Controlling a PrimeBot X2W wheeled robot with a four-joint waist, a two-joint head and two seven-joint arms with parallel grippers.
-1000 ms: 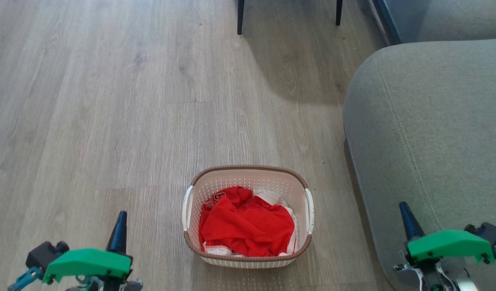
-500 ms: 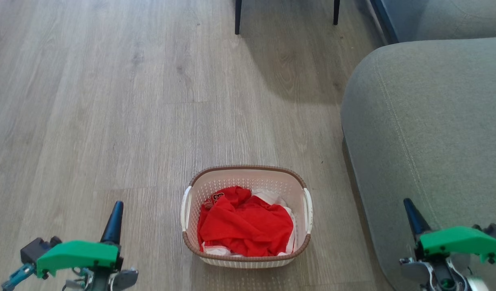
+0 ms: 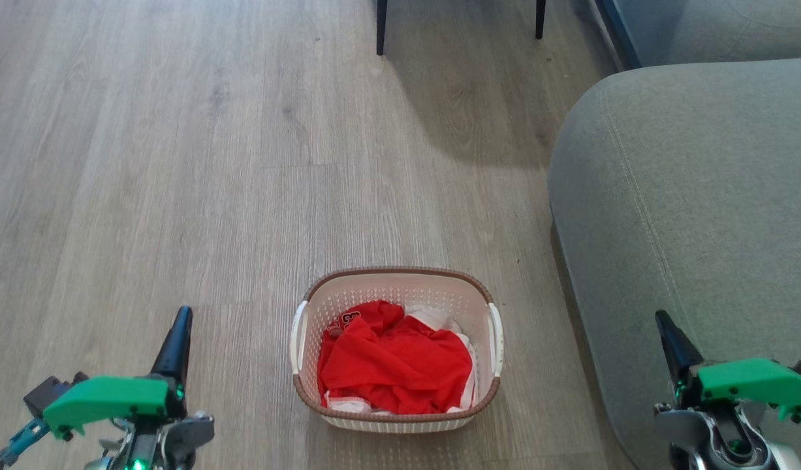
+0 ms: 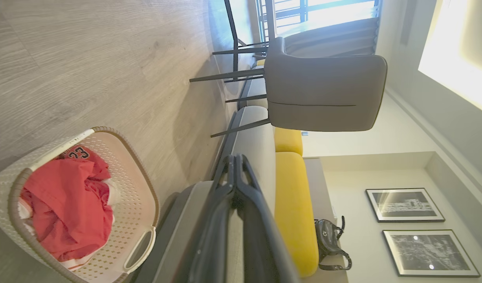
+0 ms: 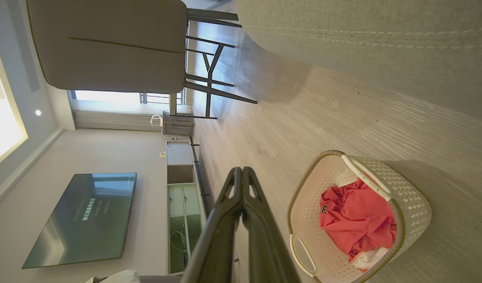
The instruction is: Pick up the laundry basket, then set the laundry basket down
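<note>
The laundry basket [image 3: 400, 279] stands on the wood floor at the lower middle of the head view, cream perforated plastic with a brown rim, white side handles and red and white clothes inside. It also appears in the left wrist view [image 4: 144, 204] and the right wrist view [image 5: 411, 204]. My left gripper [image 3: 181, 318] is shut, well left of the basket and apart from it. My right gripper [image 3: 663, 321] is shut too, off to the basket's right, in front of the sofa. The shut tips also show as the left gripper [image 4: 236, 158] and right gripper [image 5: 241, 170]. Neither holds anything.
A grey sofa [image 3: 694, 215] fills the right side, close to the basket. Dark chair legs [image 3: 380, 29] stand at the far middle; the grey chair [image 4: 323, 94] shows in the left wrist view. A TV [image 5: 83, 220] hangs on the far wall.
The view has shifted slightly. Both grippers' bodies sit higher in the head view than a second ago, the left more to the left, the right more to the right. Both stay shut. The basket stays on the floor.
</note>
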